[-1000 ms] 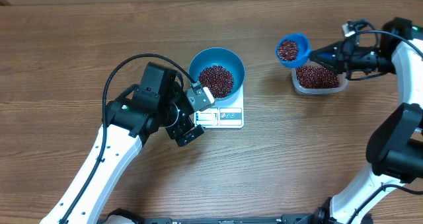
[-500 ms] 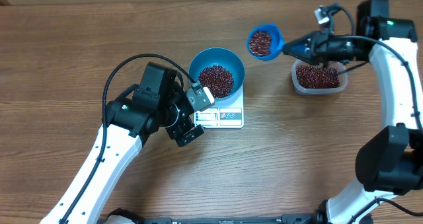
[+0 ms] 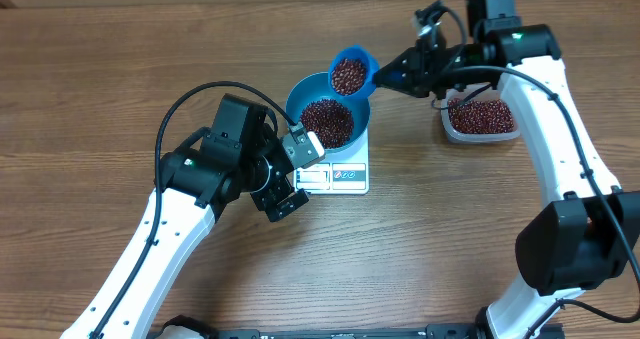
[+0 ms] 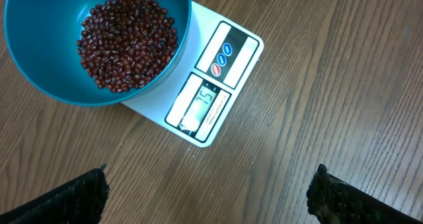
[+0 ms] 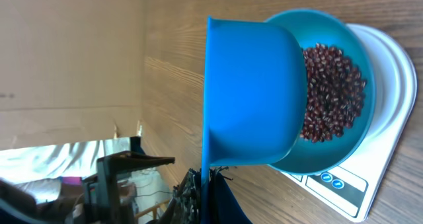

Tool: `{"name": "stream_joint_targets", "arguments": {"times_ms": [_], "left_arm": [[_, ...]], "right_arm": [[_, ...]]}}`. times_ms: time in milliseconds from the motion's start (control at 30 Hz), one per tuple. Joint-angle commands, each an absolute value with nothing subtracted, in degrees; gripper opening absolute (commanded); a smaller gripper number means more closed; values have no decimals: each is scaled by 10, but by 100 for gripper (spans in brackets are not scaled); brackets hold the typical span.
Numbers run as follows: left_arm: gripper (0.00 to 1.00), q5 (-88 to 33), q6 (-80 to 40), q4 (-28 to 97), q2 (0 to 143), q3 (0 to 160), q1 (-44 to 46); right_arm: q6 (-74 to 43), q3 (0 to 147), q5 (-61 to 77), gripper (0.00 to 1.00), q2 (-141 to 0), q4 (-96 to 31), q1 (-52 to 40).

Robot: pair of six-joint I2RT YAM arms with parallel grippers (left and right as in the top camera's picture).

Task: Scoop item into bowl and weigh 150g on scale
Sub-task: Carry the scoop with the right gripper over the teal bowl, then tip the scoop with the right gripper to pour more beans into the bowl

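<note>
Wood-grain bench [image 3: 100, 59] fills the overhead view; near its centre the white scale [image 3: 345, 177] carries the teal bowl [image 3: 298, 91], already holding a heap of beans [image 3: 327, 122]; a clear tub [image 3: 482, 138] with more beans sits at the right; the right pincer [image 3: 405, 75] is pressed together on the handle of the blue scoop [image 5: 254, 92], which hangs loaded above the bowl's upper-right rim; the left pincer [image 4: 208, 197] is spread wide and holds nothing, just lower left of the scale; the scoop's long axis runs across the frame, cup to the left over the bowl, handle to the right, mouth upward and roughly level; the display [image 4: 203, 98] faces the lower edge, its digits not fully legible; the pour would go best as a slow wrist roll, beans trickling over the lip, the scoop kept off the bowl so it adds no weight, pausing often to let the reading settle.
</note>
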State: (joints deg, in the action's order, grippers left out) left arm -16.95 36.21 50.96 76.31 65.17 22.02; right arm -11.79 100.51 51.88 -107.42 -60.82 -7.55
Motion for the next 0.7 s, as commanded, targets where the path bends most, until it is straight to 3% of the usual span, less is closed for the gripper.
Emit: {"name": "stream_joint_targets", "arguments": {"times_ms": [0,667], "left_arm": [[99,-174,373,507,766,649,221],[99,-174,373,507,766,649,221]], "right_arm": [[-140,1018,486,4,-1053,-604,-88],[-165,1018,267,4,-1053,-607,-200]]}}
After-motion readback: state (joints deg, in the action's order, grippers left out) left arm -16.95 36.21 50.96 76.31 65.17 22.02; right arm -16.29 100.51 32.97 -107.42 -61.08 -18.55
